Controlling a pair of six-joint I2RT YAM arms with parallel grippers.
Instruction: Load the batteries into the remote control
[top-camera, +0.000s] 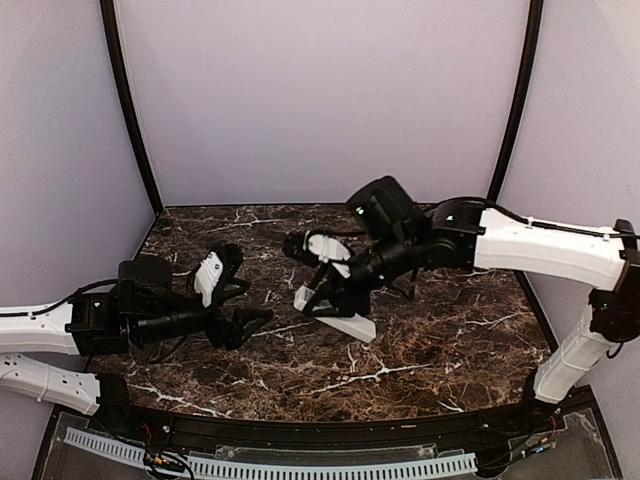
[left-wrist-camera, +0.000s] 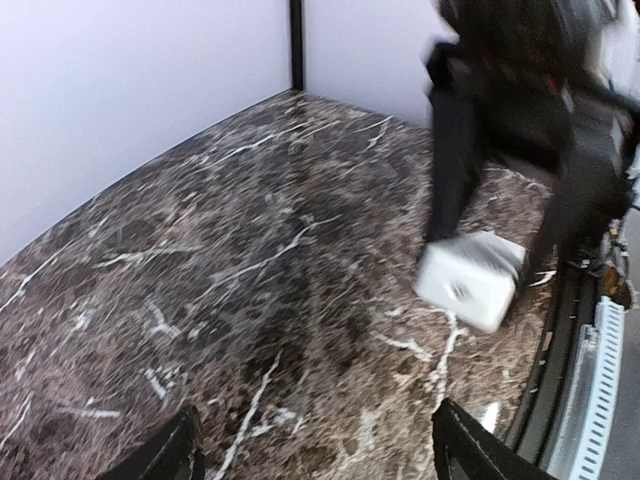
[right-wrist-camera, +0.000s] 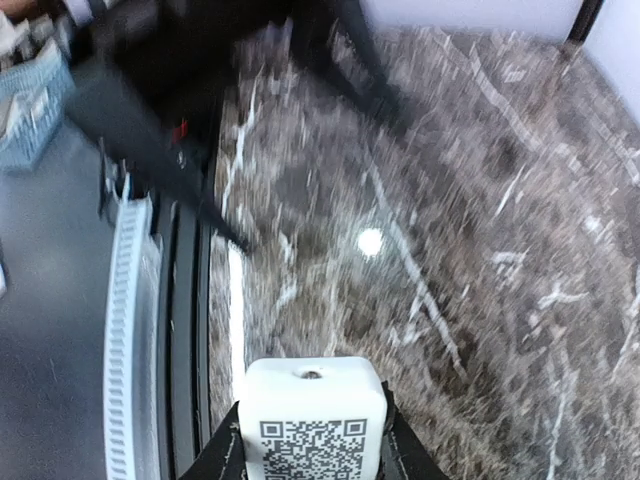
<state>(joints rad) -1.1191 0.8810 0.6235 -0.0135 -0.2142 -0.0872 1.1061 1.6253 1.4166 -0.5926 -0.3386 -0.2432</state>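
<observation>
The remote control (top-camera: 352, 325), a slim white bar, hangs tilted well above the marble table (top-camera: 430, 350) near its middle, with my right gripper (top-camera: 318, 298) shut on its upper end. In the right wrist view the remote control (right-wrist-camera: 312, 405) shows a dark square code sticker between my right gripper's (right-wrist-camera: 312, 445) fingers. In the left wrist view its white end (left-wrist-camera: 470, 280) floats ahead and to the right, apart from my left gripper (left-wrist-camera: 320, 460), which stands open and empty over bare marble. From above, the left gripper (top-camera: 250, 305) sits left of the remote. The batteries are out of view.
A white ribbed cable channel (top-camera: 300, 466) runs along the near table edge. Black posts (top-camera: 130, 110) stand at the back corners in front of pale walls. The right arm's dark body (left-wrist-camera: 520, 110) fills the upper right of the left wrist view.
</observation>
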